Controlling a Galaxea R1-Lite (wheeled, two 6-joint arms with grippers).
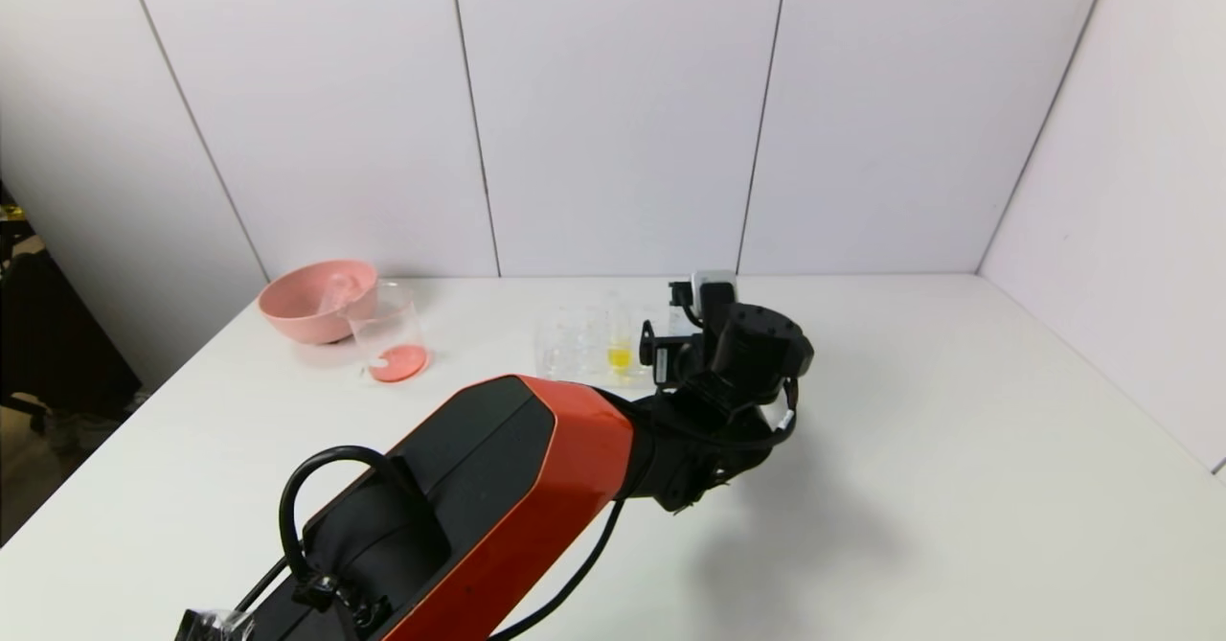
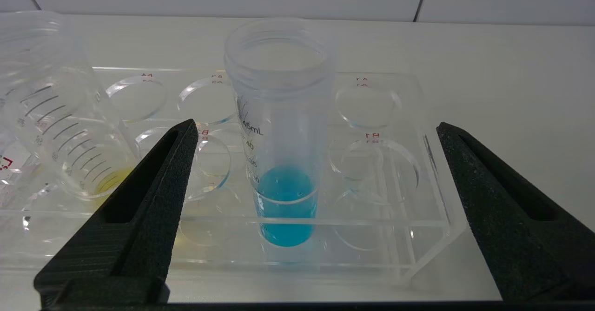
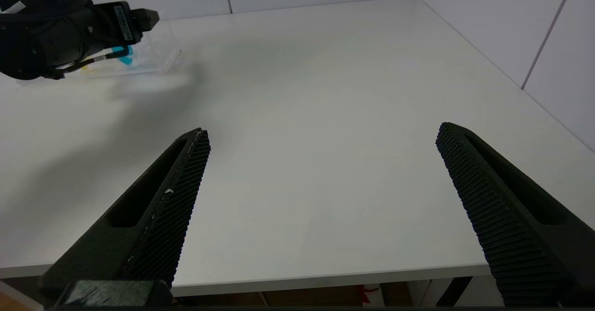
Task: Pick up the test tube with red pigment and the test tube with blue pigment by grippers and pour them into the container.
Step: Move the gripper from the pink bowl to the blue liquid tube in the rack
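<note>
The test tube with blue pigment point(image 2: 283, 162) stands upright in a clear rack point(image 2: 418, 236), blue liquid at its bottom. My left gripper point(image 2: 316, 125) is open, with one finger on each side of the tube and neither touching it. In the head view the left gripper point(image 1: 668, 320) is at the rack point(image 1: 575, 344). The container point(image 1: 388, 330), a clear beaker, stands at the far left with orange-red liquid at its bottom. No tube with red liquid shows. My right gripper point(image 3: 320, 132) is open and empty above the table's front edge.
A yellow-liquid tube point(image 2: 69, 139) leans in the rack beside the left finger; it also shows in the head view point(image 1: 620, 354). A pink bowl point(image 1: 316, 301) stands behind the beaker with a clear tube-like thing in it. White walls close the back and right.
</note>
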